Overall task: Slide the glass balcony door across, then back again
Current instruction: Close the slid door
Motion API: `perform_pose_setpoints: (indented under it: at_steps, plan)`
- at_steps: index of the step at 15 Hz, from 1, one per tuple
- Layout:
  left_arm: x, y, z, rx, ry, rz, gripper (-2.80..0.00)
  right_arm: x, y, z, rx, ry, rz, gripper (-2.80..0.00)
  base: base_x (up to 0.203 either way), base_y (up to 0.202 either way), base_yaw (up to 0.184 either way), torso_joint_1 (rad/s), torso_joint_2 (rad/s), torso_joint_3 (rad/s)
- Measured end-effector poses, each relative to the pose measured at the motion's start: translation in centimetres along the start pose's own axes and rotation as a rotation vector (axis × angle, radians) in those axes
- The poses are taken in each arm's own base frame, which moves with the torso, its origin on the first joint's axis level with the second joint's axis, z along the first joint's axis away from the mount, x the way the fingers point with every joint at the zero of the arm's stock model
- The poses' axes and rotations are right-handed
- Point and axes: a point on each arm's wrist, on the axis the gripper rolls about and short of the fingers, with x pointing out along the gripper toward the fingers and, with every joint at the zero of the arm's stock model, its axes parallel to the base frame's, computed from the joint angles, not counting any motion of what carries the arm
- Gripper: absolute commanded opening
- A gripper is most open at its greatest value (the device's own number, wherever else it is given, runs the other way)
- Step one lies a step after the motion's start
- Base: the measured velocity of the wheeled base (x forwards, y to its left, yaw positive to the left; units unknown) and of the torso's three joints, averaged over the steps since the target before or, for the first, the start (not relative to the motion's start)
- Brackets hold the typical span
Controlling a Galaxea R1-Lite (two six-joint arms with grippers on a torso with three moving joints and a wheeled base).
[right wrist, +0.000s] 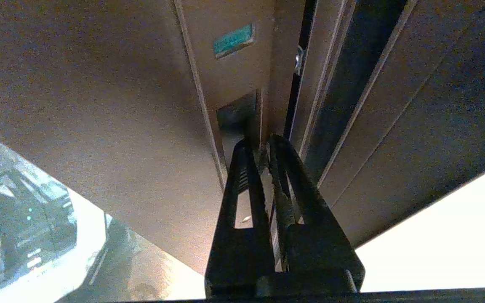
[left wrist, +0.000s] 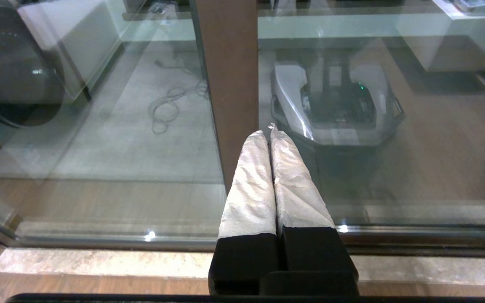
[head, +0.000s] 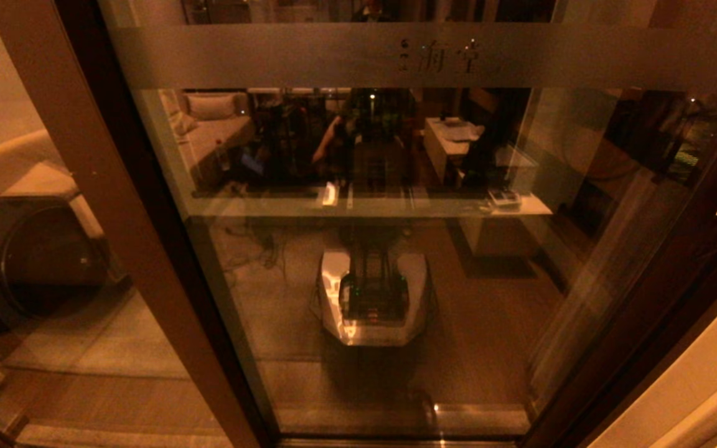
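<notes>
The glass balcony door (head: 365, 280) fills the head view, with a broad frosted band (head: 271, 56) bearing faint characters and a thinner strip (head: 371, 205) at mid height. Its dark brown left stile (head: 103, 186) runs down the left and its right stile (head: 663, 280) down the right. Neither arm shows in that view. My left gripper (left wrist: 266, 132) is shut and empty, its white-wrapped tips at the brown stile (left wrist: 230, 63) beside the glass (left wrist: 415, 147). My right gripper (right wrist: 259, 143) is shut, its dark tips at a recess (right wrist: 236, 113) in the brown frame (right wrist: 120, 105).
Beyond the glass on the left stands a dark round-fronted machine (head: 35, 255), with a loose cable (left wrist: 171, 101) on the balcony floor. A stone sill (left wrist: 99, 263) and a metal track (left wrist: 415, 231) run along the door's foot. A pale wall (head: 694, 373) closes the right side.
</notes>
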Motion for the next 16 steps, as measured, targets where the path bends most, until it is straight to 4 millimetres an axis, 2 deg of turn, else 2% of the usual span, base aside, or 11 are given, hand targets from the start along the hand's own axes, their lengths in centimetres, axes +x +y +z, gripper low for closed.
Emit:
perform_pose_setpoints:
  at_steps: [16]
  plan:
    - [0.00,0.00,0.00,0.000,0.000,0.000,-2.80,0.47,-0.41,-0.04,0.001,-0.005,-0.014,-2.80,0.000,0.000,0.000,0.000,0.00,0.000]
